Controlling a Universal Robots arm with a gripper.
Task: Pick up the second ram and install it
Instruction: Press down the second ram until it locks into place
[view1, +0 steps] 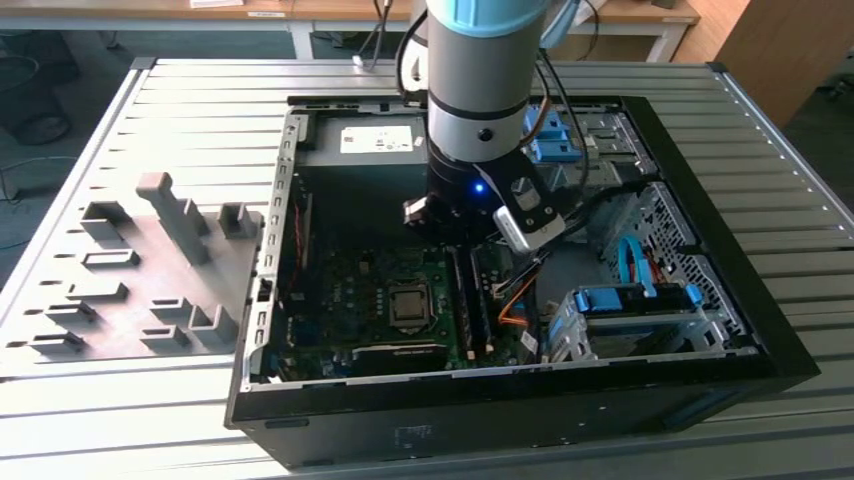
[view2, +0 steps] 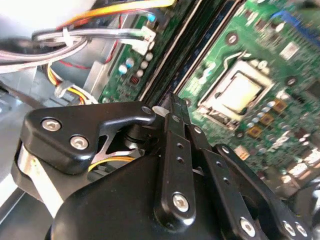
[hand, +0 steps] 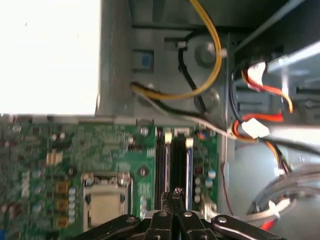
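My gripper (view1: 461, 240) reaches down inside the open computer case (view1: 274, 250), over the memory slots of the green motherboard (view1: 347, 290). In both wrist views its black fingertips (hand: 175, 192) are pressed together with nothing visible between them. Directly under the tips runs a long dark stick standing in a slot, apparently the second ram (hand: 177, 160) (view2: 200, 45) (view1: 470, 300). Another dark stick (hand: 161, 160) sits in the slot beside it. I cannot tell whether the tips touch the stick's top edge.
The processor socket (hand: 105, 200) lies beside the slots. Bundles of yellow, red and black cables (hand: 250, 125) hang on the slots' other side. Blue drive bays (view1: 627, 305) fill the case on the exterior view's right. A grey plate with holder blocks (view1: 147, 260) lies on the exterior view's left.
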